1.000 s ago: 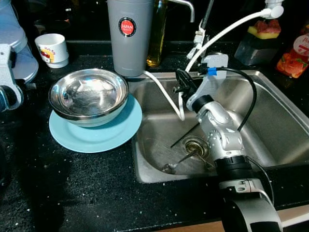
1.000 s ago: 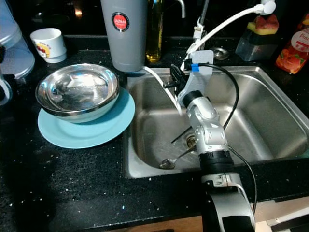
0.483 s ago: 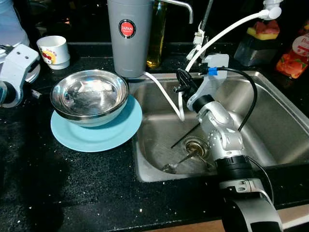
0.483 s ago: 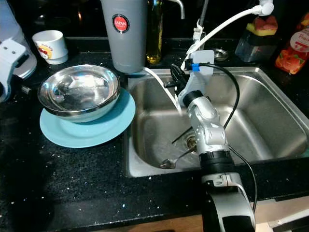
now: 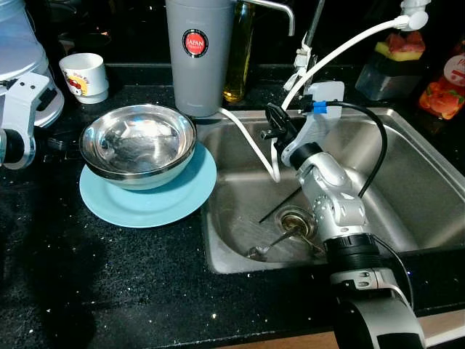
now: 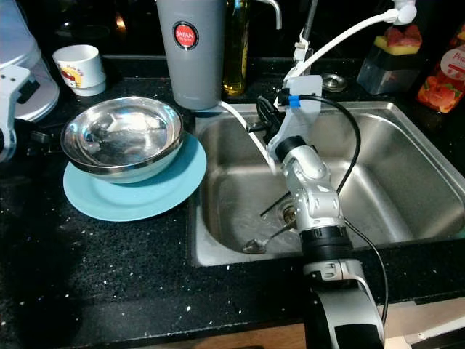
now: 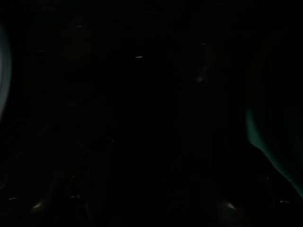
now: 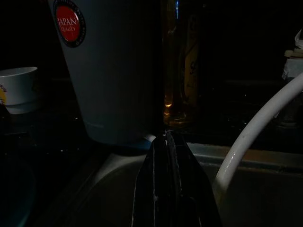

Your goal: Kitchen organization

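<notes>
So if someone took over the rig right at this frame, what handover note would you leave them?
Right gripper: shut, empty, held over the sink near the white hose.
Left gripper: at the counter's left edge beside the steel bowl; fingers unclear.
Bowl sits on the blue plate. Spoon lies in the sink by the drain. Grey tumbler and white cup stand behind.
Done: nothing evident. Left: the spoon, bowl and plate.

Silver jointed right arm (image 5: 330,196), black band near the wrist, looping black cable, blue clip, slim black right claw (image 5: 275,123), white left wrist housing (image 5: 25,109)
</notes>
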Robot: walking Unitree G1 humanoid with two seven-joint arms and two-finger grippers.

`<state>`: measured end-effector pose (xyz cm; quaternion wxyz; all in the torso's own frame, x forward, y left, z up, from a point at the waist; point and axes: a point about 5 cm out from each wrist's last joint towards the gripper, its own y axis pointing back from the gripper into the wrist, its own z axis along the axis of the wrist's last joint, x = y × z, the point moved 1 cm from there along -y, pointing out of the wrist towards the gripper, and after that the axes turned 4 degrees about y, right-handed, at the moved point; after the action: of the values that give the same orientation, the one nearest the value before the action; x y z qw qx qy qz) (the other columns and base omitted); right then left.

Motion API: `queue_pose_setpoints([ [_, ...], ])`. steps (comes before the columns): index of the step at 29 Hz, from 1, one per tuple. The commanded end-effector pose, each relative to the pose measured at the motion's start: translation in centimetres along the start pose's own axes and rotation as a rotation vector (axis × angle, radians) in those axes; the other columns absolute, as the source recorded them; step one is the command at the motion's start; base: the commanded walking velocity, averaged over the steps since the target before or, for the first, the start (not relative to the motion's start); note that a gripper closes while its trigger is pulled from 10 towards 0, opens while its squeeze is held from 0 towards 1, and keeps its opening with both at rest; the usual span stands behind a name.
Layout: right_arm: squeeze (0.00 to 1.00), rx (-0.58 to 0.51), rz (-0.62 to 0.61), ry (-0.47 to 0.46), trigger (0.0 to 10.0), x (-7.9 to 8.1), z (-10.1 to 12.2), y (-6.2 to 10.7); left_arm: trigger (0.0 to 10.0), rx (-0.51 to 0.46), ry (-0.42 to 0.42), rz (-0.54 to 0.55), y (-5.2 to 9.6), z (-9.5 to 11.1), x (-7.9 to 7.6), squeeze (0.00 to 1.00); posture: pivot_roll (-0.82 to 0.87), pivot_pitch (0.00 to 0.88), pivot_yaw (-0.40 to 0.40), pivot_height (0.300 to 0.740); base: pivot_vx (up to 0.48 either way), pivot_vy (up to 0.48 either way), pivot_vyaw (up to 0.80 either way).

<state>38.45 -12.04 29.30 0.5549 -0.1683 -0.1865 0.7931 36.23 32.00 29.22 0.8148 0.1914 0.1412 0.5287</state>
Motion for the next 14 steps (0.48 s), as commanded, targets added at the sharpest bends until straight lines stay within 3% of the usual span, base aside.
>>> queue_pose_setpoints([
  [1, 0.0, -0.009, -0.005, 0.006, 10.0, -0.2, 0.1, 0.0, 10.0, 0.091, 0.058, -0.047, -1.0, -2.4, -0.3, 0.0, -0.03, 0.148, -0.02, 0.74, 0.0, 0.0, 0.0],
  [3, 0.0, -0.009, -0.004, 0.006, 10.0, -0.2, 0.1, 0.0, 10.0, 0.074, 0.023, -0.037, -1.0, -2.2, -0.2, 0.0, -0.03, 0.146, -0.021, 0.74, 0.0, 0.0, 0.0],
  [5, 0.0, -0.01, -0.004, 0.005, 10.0, -0.2, 0.2, 0.0, 10.0, -0.03, -0.035, 0.07, -1.0, -0.9, 0.4, 0.0, -0.03, 0.145, -0.021, 0.74, 0.0, 0.0, 0.0],
  [6, 0.0, -0.01, -0.004, 0.005, 10.0, -0.2, 0.2, 0.0, 10.0, -0.03, -0.035, 0.07, -1.0, -0.9, 0.4, 0.0, -0.03, 0.145, -0.021, 0.74, 0.0, 0.0, 0.0],
  [8, 0.0, -0.009, -0.003, 0.003, 10.0, -0.1, 0.1, 0.0, 10.0, -0.069, -0.125, 0.21, -0.7, -0.6, 1.4, 0.0, -0.03, 0.145, -0.024, 0.74, 0.0, 0.0, 0.0],
  [10, 0.0, -0.009, -0.003, 0.0, 10.0, -0.1, 0.1, -0.1, 10.0, -0.099, -0.186, 0.269, -0.4, -0.4, 1.8, 0.0, -0.03, 0.148, -0.023, 0.74, 0.0, 0.0, 0.0],
  [14, 0.0, -0.007, -0.003, -0.006, 10.0, 0.1, 0.0, -0.1, 10.0, -0.15, -0.219, 0.372, 0.2, 0.2, 2.5, 0.0, -0.03, 0.152, -0.025, 0.74, 0.0, 0.0, 0.0],
])
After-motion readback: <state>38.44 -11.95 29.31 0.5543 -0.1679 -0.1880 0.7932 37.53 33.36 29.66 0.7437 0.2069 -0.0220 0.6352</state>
